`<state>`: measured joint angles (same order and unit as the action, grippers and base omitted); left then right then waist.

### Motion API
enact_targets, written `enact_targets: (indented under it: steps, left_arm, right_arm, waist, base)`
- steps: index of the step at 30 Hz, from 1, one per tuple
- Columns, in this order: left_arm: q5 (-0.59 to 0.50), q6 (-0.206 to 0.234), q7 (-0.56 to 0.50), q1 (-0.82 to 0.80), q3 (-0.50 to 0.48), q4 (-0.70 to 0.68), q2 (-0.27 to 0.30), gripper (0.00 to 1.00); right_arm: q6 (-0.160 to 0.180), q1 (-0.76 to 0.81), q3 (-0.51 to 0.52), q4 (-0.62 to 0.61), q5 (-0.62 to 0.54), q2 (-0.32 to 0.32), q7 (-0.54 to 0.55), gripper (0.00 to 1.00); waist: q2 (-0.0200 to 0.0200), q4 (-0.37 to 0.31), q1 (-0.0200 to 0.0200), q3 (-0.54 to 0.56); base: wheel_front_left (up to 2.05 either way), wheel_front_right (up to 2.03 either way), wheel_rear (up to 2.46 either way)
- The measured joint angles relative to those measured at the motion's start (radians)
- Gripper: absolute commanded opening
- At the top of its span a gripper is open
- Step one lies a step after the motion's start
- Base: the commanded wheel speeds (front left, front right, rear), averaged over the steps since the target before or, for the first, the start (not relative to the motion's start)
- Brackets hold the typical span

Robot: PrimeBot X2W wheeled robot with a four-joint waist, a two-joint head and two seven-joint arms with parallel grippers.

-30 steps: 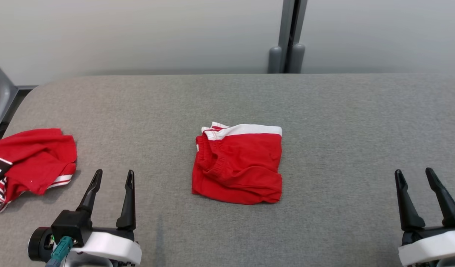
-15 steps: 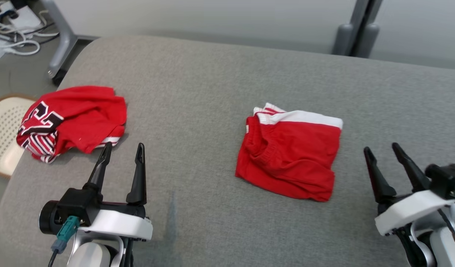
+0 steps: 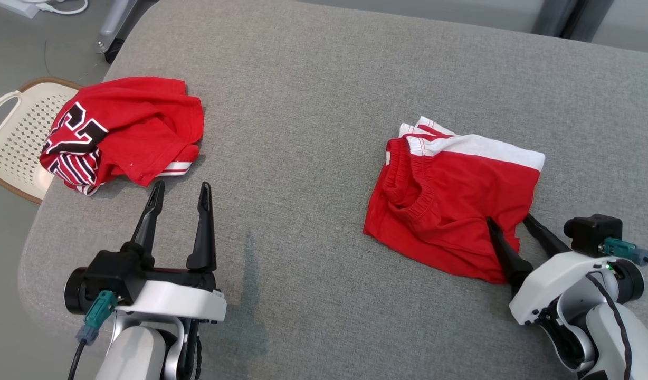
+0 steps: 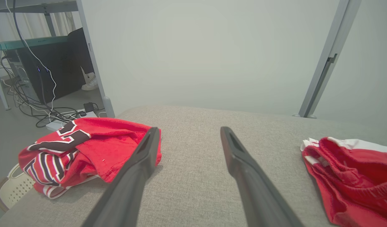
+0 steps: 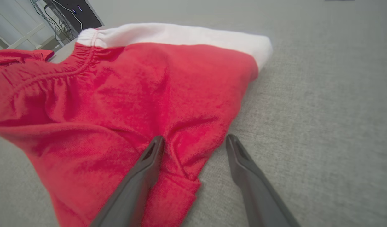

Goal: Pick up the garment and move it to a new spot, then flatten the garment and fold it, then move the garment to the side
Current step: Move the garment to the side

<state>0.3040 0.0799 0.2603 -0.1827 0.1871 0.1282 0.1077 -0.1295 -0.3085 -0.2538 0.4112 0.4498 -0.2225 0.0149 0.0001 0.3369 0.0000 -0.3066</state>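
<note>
Red shorts (image 3: 450, 211) lie folded on the grey surface (image 3: 303, 105), so flattening and folding look done; moving them aside is left. Right jaws stand open astride their near corner, not yet gripping. Left jaws open, empty, near a crumpled jersey (image 3: 123, 126).

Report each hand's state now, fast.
Left hand: open, holding nothing.
Right hand: open, set around the near corner of the red shorts, not closed on it.
</note>
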Motion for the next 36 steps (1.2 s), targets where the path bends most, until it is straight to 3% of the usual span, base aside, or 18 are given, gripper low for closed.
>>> enact_targets:
  steps: [6, 7, 8, 9, 21, 36]
  left_arm:
    - [-0.027, -0.019, 0.000, -0.009, -0.023, 0.004, -0.015, 1.00]
    - [-0.031, -0.022, 0.000, -0.009, -0.026, 0.005, -0.017, 1.00]
    - [-0.033, -0.024, 0.000, -0.009, -0.029, 0.005, -0.020, 1.00]
    - [-0.035, -0.028, 0.000, -0.009, -0.031, 0.005, -0.022, 1.00]
    - [-0.084, -0.046, 0.001, 0.012, -0.056, 0.012, -0.026, 1.00]
    - [-0.101, -0.061, -0.004, 0.031, -0.060, -0.012, 0.009, 1.00]
  right_arm:
    - [0.001, -0.012, -0.028, -0.013, 0.078, -0.008, 0.089, 1.00]
    - [0.001, -0.013, -0.035, -0.015, 0.082, -0.010, 0.097, 0.64]
    - [0.001, -0.015, -0.042, -0.018, 0.094, -0.011, 0.109, 0.40]
    - [0.000, -0.016, -0.046, -0.021, 0.097, -0.013, 0.110, 0.00]
    - [-0.002, 0.011, -0.095, -0.039, 0.118, -0.033, 0.099, 0.00]
    - [-0.001, 0.106, -0.088, -0.095, 0.100, -0.151, 0.066, 0.00]
  waist:
    - [0.0000, -0.006, 0.0000, -0.004]
    - [0.0000, -0.008, 0.0000, -0.003]
    - [0.0000, -0.009, 0.0000, -0.003]
    - [0.0000, -0.011, 0.0000, -0.002]
    - [0.0000, -0.077, 0.0000, 0.032]
    - [0.0000, -0.326, 0.0000, 0.068]
  base:
    - [0.00, 0.00, 0.00]
    - [0.00, 0.00, 0.00]
    - [0.00, 0.00, 0.00]
    - [0.00, 0.00, 0.00]
    - [0.00, 0.00, 0.00]
    - [0.00, 0.00, 0.00]
